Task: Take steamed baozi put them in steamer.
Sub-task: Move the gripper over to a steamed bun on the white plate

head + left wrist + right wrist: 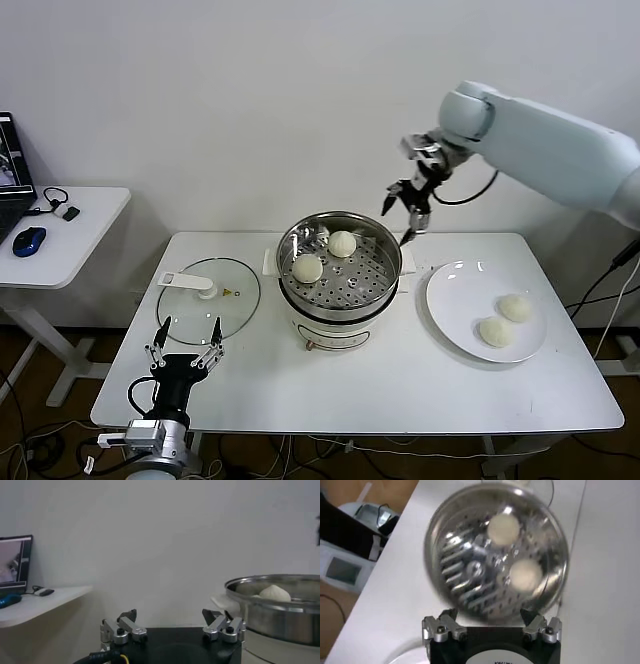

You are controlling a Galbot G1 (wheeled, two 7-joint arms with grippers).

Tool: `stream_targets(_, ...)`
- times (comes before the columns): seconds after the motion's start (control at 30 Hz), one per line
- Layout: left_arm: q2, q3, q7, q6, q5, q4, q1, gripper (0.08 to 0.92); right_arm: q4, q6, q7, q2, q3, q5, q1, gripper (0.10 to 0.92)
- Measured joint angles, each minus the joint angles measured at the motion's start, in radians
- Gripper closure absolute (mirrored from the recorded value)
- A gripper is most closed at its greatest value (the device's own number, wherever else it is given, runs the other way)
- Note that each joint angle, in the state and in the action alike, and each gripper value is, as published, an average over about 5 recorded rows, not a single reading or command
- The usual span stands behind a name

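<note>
I am standing at a white bench (300, 390) with my right gripper (410, 212) hanging in the air just above the far right rim of the steamer (385, 285), its fingers standing wide apart and holding nothing. The steamer, a shiny steel basket with a perforated floor on a white pot base, is sitting at the middle of the bench. Two steamed baozi are already lying inside it: one (307, 268) near the left wall and one (342, 243) toward the back. Two more are waiting side by side on a white plate (450, 300) to the right of the steamer, one (515, 307) farther back and one (496, 331) nearer me. So I am judging the task to be about half done, with two buns left to carry over.

My left gripper (186, 349) is resting idle at the near left edge of the bench, fingers apart and empty, pointing toward the glass lid (230, 305) that is lying flat just left of the steamer. A small side table (90, 215) farther left is carrying a blue mouse (30, 241) and a laptop at its edge.

Nothing is lying between the plate and the steamer; only the steamer's raised rim is something I would need to clear.
</note>
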Motion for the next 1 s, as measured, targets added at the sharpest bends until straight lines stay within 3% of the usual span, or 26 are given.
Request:
stream_targets(0.43, -0.009, 0.017, 0.002, 0.002, -0.003, -0.015, -0.005, 0.177, 0.029, 0.077, -0.024, -0.24, 0.108, -0.187, -0.167, 0.203)
stream_targets(1.0, -0.011, 0.011, 0.001, -0.002, -0.005, -0.011, 0.012, 0.177, -0.043, 0.144, -0.02, -0.271, 0.405, -0.506, -0.534, 0.203)
